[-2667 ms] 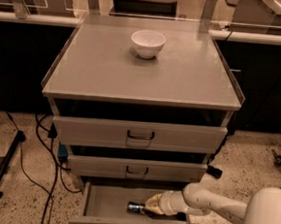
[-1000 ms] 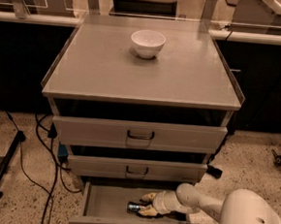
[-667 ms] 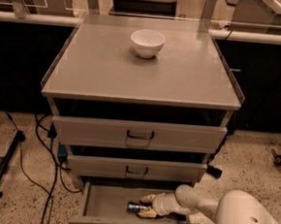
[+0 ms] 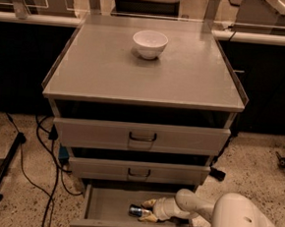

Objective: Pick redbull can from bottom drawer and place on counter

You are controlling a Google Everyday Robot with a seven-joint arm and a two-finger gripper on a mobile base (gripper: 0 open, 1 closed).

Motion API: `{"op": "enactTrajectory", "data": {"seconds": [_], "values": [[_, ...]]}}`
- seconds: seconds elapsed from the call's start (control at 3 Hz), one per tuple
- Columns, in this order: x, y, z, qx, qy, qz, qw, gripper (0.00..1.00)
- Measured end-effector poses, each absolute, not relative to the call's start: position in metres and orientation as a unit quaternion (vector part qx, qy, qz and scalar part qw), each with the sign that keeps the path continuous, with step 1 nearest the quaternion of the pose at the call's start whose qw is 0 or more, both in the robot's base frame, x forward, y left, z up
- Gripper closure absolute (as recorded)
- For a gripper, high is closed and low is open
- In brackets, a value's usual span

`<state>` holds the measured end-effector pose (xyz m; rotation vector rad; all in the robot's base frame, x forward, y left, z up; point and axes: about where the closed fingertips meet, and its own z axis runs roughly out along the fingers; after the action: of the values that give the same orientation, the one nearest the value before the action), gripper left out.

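Advanced since before, gripper fingers (image 4: 149,203) flank redbull can (image 4: 137,211) in bottom drawer (image 4: 109,205).

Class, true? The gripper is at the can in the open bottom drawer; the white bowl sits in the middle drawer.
No. The camera view shows the white bowl on the counter; the gripper is at the redbull can in the bottom drawer.

Warm overhead light was brightest on the counter (image 4: 135,80) and bowl (image 4: 150,43). Deep shadow filled the drawer gaps, and the gripper (image 4: 147,210), low in the bottom drawer (image 4: 106,205), lay in dim light beside a faint glint on the can (image 4: 136,211).
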<state>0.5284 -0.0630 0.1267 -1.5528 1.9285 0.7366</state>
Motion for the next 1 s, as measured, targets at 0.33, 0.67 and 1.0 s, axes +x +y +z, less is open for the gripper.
{"op": "enactTrajectory", "data": {"seconds": [0.33, 0.67, 1.0], "values": [[0.5235, -0.0599, 0.1115, -0.583, 0.718, 0.276, 0.262, 0.50], [0.5234, -0.0597, 0.1114, -0.583, 0.718, 0.276, 0.262, 0.77], [0.5234, -0.0597, 0.1113, -0.583, 0.718, 0.276, 0.262, 0.99]]}}
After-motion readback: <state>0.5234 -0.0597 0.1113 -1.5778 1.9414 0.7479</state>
